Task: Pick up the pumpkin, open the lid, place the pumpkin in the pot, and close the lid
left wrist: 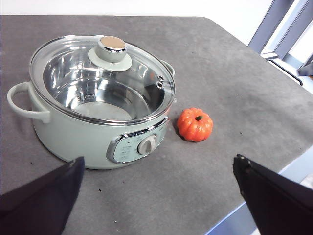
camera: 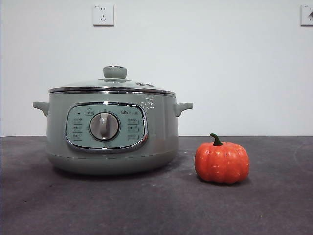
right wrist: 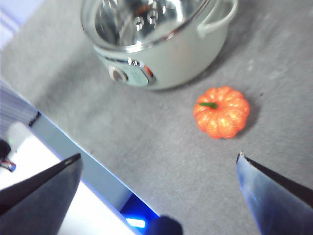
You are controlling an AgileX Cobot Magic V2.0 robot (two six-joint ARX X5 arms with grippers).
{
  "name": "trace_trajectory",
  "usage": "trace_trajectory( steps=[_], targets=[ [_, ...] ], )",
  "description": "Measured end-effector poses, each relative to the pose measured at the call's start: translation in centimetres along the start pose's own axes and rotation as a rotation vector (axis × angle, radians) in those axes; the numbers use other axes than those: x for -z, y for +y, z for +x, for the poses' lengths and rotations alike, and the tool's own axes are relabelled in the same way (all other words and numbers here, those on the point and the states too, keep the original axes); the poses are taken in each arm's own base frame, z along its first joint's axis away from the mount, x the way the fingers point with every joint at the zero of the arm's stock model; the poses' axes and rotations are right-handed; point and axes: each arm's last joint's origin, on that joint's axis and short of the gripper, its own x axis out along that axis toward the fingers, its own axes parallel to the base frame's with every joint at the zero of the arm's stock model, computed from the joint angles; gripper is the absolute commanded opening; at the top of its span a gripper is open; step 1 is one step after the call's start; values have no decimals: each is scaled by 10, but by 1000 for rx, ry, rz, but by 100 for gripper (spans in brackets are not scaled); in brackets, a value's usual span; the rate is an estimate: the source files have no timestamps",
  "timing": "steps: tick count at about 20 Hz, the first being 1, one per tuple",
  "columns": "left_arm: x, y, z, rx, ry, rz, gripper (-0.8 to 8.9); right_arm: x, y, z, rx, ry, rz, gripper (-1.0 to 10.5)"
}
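The pale sage-green pot (camera: 112,142) stands on the dark grey table, left of centre, with its dial panel facing the front. The domed lid (camera: 115,84) with chrome rim and green knob sits closed on it. The small orange pumpkin (camera: 222,161) with a green stem stands upright on the table just right of the pot, not touching it. No gripper shows in the front view. My left gripper (left wrist: 159,158) is open and empty, high above the pot (left wrist: 73,132), lid (left wrist: 112,49) and pumpkin (left wrist: 195,124). My right gripper (right wrist: 159,155) is open and empty, high above the pumpkin (right wrist: 221,111) and pot (right wrist: 176,58).
The table's edge (right wrist: 93,166) runs close under the right gripper, and its far right edge (left wrist: 254,58) shows in the left wrist view, with a metal frame (left wrist: 283,29) beyond. A white wall with a socket (camera: 103,14) stands behind the table.
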Motion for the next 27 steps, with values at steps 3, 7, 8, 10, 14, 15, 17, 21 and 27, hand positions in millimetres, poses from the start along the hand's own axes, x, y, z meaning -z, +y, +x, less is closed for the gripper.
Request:
trace_trajectory(
  steps=[3,7,8,10,14,15,17,21,27],
  targets=[
    [0,0,0,0,0,0,711,-13,-9,31,30,67,-20,693],
    [0,0,0,0,0,0,711,-23,-21,81,70,185,-42,693],
    [0,0,0,0,0,0,711,-25,-24,93,80,207,-49,693],
    [0,0,0,0,0,0,711,-27,-28,116,110,237,-68,693],
    [0,0,0,0,0,0,711,-28,-35,154,166,274,-105,695],
    [0,0,0,0,0,0,711,-28,-36,161,182,278,-117,699],
    [0,0,0,0,0,0,711,-28,-36,174,207,285,-148,702],
    [0,0,0,0,0,0,711,-25,-40,196,214,300,-162,702],
    [0,0,0,0,0,0,711,-13,-51,222,224,387,-145,702]
  ],
)
